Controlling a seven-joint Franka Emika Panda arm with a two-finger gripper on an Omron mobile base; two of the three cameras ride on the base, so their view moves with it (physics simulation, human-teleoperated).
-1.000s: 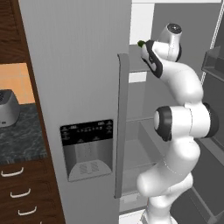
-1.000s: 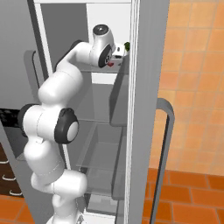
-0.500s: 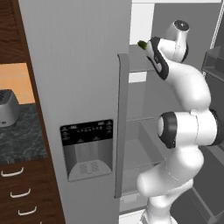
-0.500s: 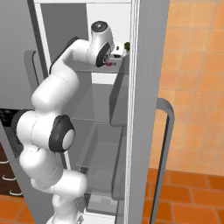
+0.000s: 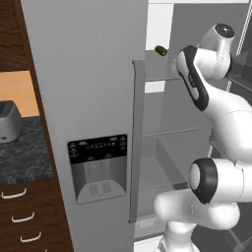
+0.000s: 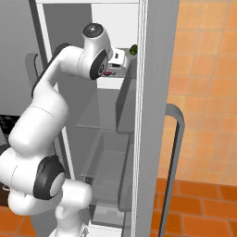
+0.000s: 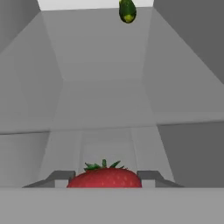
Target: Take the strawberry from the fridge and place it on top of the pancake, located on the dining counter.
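The fridge (image 5: 88, 74) stands with its right side open, grey shelves showing inside. My gripper (image 7: 105, 179) is in the upper shelf space, and its two fingers (image 7: 151, 176) press against either side of the red strawberry (image 7: 105, 177), whose green leaves point away from me. From the right base view the gripper (image 6: 115, 68) hangs just over the upper shelf, with a bit of the red strawberry (image 6: 107, 73) under the hand. The pancake and the dining counter are out of view.
A small dark green oblong item (image 7: 127, 9) lies farther back on the same shelf (image 5: 160, 50). The open door's edge and long handle (image 6: 173, 152) stand at the right. The closed door's handle (image 5: 138, 142) is at the left. A grey appliance (image 5: 7, 123) sits on the black counter.
The hand has drawn back from the green item toward the front of the shelf, with the strawberry between its fingers. The upper arm has swung down and to the right.
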